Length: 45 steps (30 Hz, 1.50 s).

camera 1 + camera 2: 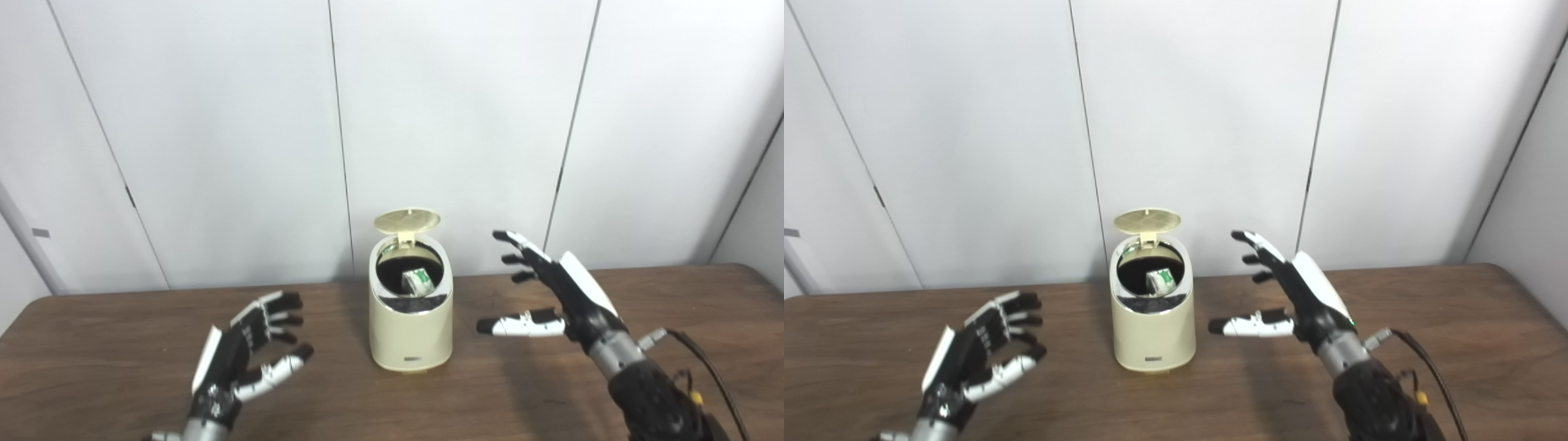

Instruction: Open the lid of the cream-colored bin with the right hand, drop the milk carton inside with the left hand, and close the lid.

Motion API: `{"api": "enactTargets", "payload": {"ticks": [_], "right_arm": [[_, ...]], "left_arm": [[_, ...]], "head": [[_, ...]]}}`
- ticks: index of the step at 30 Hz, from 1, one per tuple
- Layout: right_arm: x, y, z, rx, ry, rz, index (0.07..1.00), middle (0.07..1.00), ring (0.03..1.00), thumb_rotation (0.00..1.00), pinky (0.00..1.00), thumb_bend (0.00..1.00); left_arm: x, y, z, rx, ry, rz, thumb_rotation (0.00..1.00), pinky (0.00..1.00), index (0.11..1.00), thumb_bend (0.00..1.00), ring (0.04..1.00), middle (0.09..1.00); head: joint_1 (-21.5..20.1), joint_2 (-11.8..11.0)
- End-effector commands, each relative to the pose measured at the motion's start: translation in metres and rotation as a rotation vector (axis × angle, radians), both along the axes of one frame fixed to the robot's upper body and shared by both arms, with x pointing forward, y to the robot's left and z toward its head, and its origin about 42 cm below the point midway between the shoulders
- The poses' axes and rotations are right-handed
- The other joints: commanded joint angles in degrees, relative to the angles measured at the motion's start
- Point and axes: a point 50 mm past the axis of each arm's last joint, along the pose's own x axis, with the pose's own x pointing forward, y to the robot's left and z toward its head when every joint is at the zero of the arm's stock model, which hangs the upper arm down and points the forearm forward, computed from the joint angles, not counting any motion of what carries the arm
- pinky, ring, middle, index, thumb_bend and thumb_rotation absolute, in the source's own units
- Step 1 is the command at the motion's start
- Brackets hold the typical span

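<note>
Only part of milk carton (419,280) shows inside open-lidded bin (411,331); left hand (245,355) and right hand (560,294) spread, empty.

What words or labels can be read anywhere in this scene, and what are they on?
Nothing is legible.
Small dark label low on the front of the cream-colored bin: too small and blurred to read.
Green print on the milk carton inside the bin: blurred, unreadable.

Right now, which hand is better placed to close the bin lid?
Right hand: open, raised beside the bin, fingertips near the upright lid. The left hand sits lower and nearer the camera. The milk carton is inside.
</note>
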Motion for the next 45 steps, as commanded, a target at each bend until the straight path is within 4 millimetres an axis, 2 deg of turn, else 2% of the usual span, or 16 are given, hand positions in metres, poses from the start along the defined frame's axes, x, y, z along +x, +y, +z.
{"api": "enactTargets", "payload": {"ticks": [1, 4, 12, 15, 19, 23, 28, 34, 45], "right_arm": [[0.008, 0.003, 0.029, -0.028, -0.079, 0.025, 0.917, 0.936, 0.881, 0.38, 0.76, 0.75], [0.013, 0.007, 0.037, -0.035, -0.097, 0.040, 0.919, 0.910, 0.888, 0.40, 0.79, 0.73], [0.028, 0.029, 0.071, -0.013, -0.154, 0.125, 0.912, 0.897, 0.861, 0.38, 0.72, 0.73], [0.032, 0.037, 0.082, -0.048, -0.158, 0.139, 0.915, 0.917, 0.884, 0.41, 0.73, 0.74], [0.039, 0.048, 0.096, -0.206, -0.179, 0.122, 0.907, 0.924, 0.888, 0.52, 0.72, 0.73], [0.046, 0.057, 0.104, -0.297, -0.183, 0.123, 0.896, 0.909, 0.917, 0.55, 0.77, 0.74], [0.054, 0.065, 0.107, -0.359, -0.164, 0.158, 0.900, 0.921, 0.950, 0.59, 0.83, 0.76], [0.055, 0.070, 0.106, -0.416, -0.165, 0.199, 0.897, 0.920, 0.984, 0.61, 0.83, 0.78], [0.042, 0.061, 0.102, -0.490, -0.190, 0.222, 0.860, 0.881, 1.000, 0.58, 0.85, 0.78]], "left_arm": [[0.001, -0.002, 0.011, -0.017, -0.054, -0.018, 0.14, 0.55, 0.783, 0.62, 0.682, 0.760], [-0.005, -0.004, 0.000, -0.014, -0.027, -0.027, 0.17, 0.54, 0.787, 0.62, 0.672, 0.756], [-0.014, -0.007, -0.024, -0.014, 0.020, -0.037, 0.22, 0.54, 0.807, 0.66, 0.665, 0.744], [-0.016, -0.008, -0.029, -0.006, 0.029, -0.036, 0.23, 0.54, 0.805, 0.67, 0.662, 0.740], [-0.016, -0.010, -0.033, -0.006, 0.039, -0.038, 0.21, 0.55, 0.802, 0.65, 0.673, 0.739], [-0.014, -0.012, -0.032, -0.013, 0.039, -0.040, 0.21, 0.55, 0.797, 0.66, 0.672, 0.737], [-0.014, -0.014, -0.031, -0.010, 0.039, -0.039, 0.20, 0.56, 0.796, 0.66, 0.672, 0.737], [-0.013, -0.015, -0.032, -0.017, 0.043, -0.034, 0.18, 0.56, 0.787, 0.66, 0.667, 0.733], [-0.012, -0.016, -0.032, -0.005, 0.040, -0.023, 0.20, 0.56, 0.788, 0.66, 0.666, 0.732]], "head": [[-0.01, -0.02], [0.08, -0.05], [-0.08, -0.30], [0.02, -0.34], [0.04, -0.45], [0.22, -0.45], [0.24, -0.51], [0.26, -0.45], [0.50, 0.10]]}}
